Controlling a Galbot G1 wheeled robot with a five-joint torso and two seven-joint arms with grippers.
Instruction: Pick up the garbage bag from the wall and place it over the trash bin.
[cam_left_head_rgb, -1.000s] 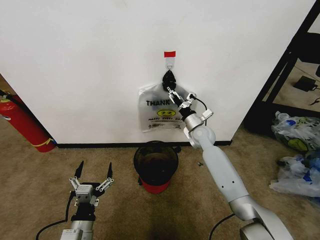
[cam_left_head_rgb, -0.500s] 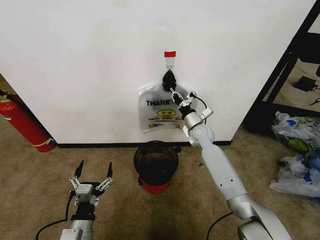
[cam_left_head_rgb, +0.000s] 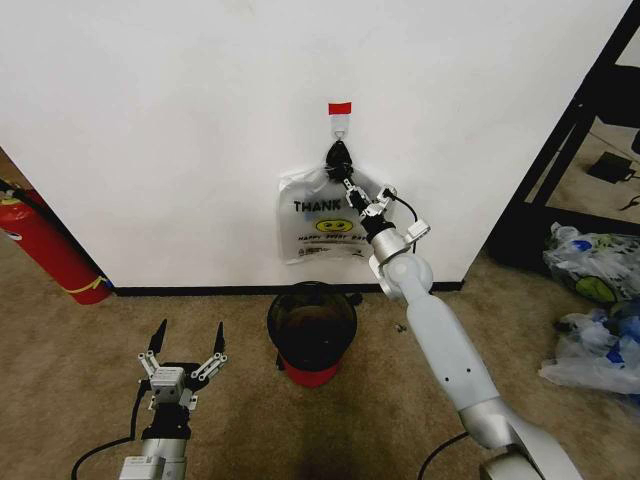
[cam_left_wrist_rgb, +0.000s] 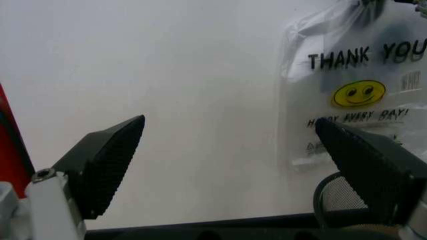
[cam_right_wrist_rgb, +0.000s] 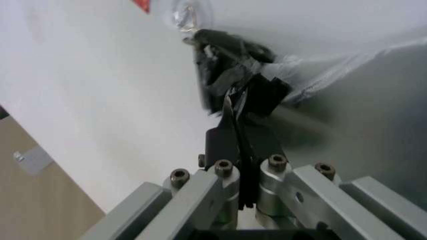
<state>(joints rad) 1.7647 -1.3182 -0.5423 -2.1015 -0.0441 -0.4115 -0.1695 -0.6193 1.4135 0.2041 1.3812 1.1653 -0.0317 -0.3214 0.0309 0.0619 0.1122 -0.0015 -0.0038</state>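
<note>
Your right tool (cam_left_head_rgb: 349, 190) is clamped on the garbage bag's (cam_left_head_rgb: 322, 222) black handle knot, just below the hook (cam_left_head_rgb: 341, 125), to lift it free; trash bin (cam_left_head_rgb: 311, 325) beneath; left tool (cam_left_head_rgb: 183, 349) parked, fingers apart.

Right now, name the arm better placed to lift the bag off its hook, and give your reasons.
Right. The right gripper is already up at the garbage bag's bunched black top just under the hook, jaws closed there. The left gripper sits open and low over the carpet, well short of the wall.
</note>
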